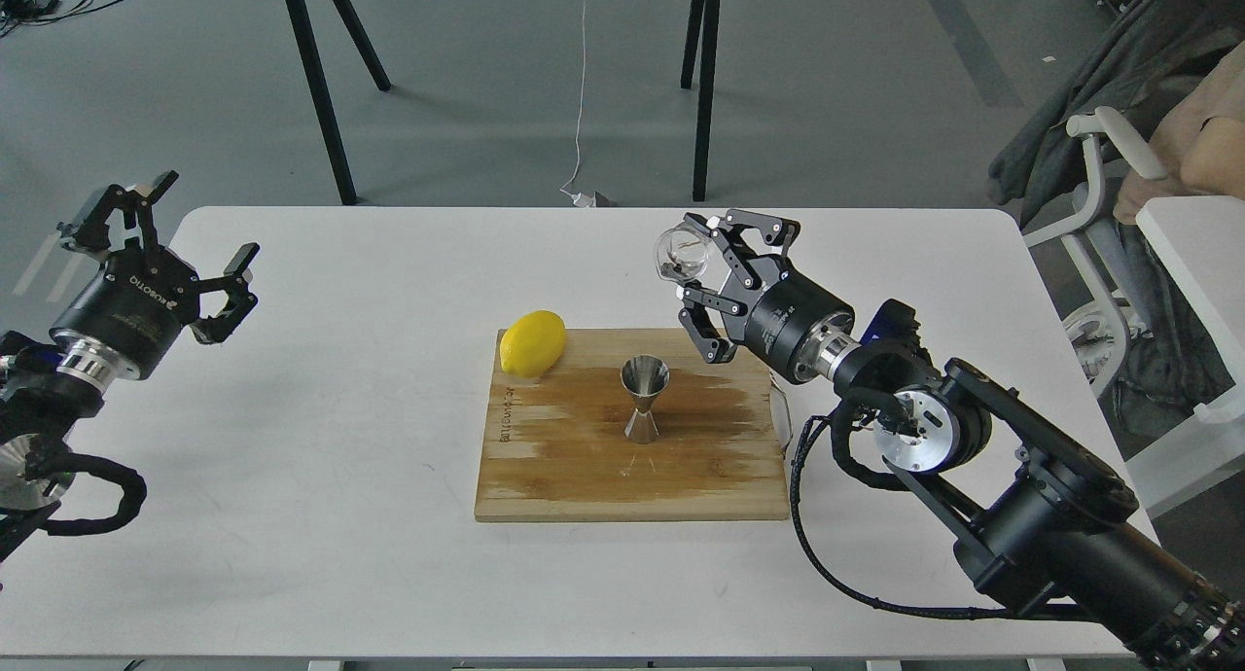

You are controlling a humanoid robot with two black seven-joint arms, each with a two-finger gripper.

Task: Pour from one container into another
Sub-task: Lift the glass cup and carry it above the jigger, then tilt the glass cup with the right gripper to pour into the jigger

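A shiny steel hourglass jigger (pixel 644 399) stands upright in the middle of a wooden cutting board (pixel 584 476). Above and to the right of it hangs the small clear glass cup (pixel 681 253), tilted with its rim facing left and toward me. My right gripper (pixel 702 265) is shut on the cup, held over the board's back right part. Far off at the table's left edge, my left gripper (pixel 185 248) is open with nothing between its fingers.
A yellow lemon (pixel 532 342) lies on the board's back left corner. The board has a metal handle (pixel 784 418) on its right side. A chair with clothing (pixel 1119 156) stands past the table's right edge.
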